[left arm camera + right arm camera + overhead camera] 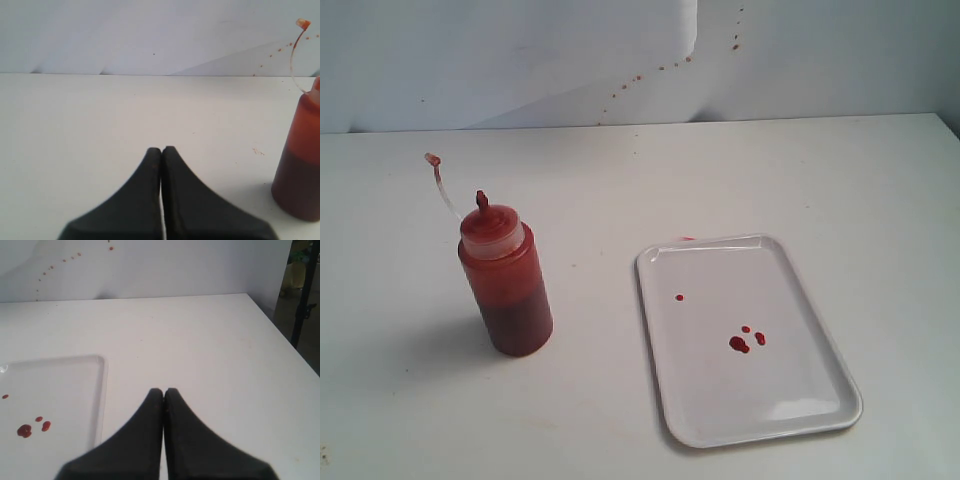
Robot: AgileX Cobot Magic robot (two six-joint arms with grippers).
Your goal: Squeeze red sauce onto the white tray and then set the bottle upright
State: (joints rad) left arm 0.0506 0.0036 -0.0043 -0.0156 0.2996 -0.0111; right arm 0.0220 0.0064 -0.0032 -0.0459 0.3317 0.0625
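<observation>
The bottle (507,285) stands upright on the white table, left of centre, its red-stained nozzle up and its thin tethered tip cap (432,159) sticking out to the upper left. It also shows in the left wrist view as the bottle (300,160), at the frame's edge. The white tray (790,400) lies flat to its right with a few drops of red sauce (739,344) on it; the right wrist view shows the tray (75,367) and red sauce (24,430) too. My left gripper (162,150) is shut and empty, apart from the bottle. My right gripper (163,391) is shut and empty, well above the table. Neither arm shows in the exterior view.
Small red splashes (650,72) dot the white backdrop behind the table. The table's right edge (280,330) drops off to a dark floor with a stand (305,295) beyond.
</observation>
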